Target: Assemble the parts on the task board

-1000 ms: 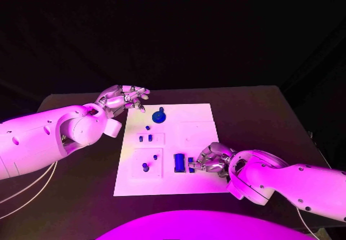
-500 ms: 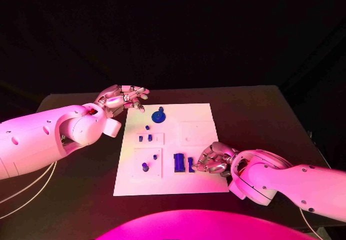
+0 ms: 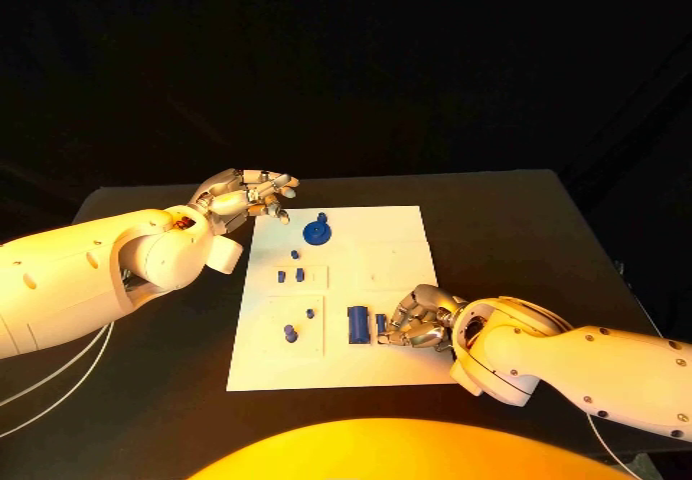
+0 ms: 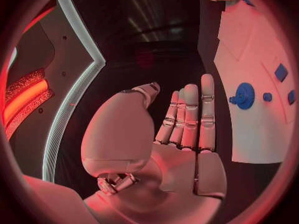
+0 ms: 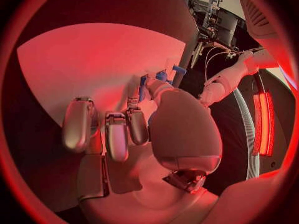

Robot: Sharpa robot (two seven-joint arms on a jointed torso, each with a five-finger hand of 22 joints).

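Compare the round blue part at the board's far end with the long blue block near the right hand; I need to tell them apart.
The round blue part is a disc with a small tab, lying free at the far end of the task board. The long blue block is a rectangular bar at the near end, close beside the right hand. Both are blue and sit on the board.

Flat matte black rectangular table (image 3: 505, 230), far edge running 9 to 3 o'clock across mid-frame. Plain black backdrop (image 3: 375, 80) behind it from 10 to 2 o'clock, unlit, no detail readable. Left wrist view: curved white-edged panel (image 4: 77, 84) with a glowing orange-red light strip (image 4: 25, 97). Right wrist view: another vertical orange-red light strip (image 5: 263, 124), plus dark tripod-like stands with cables (image 5: 209, 15), too small to identify.
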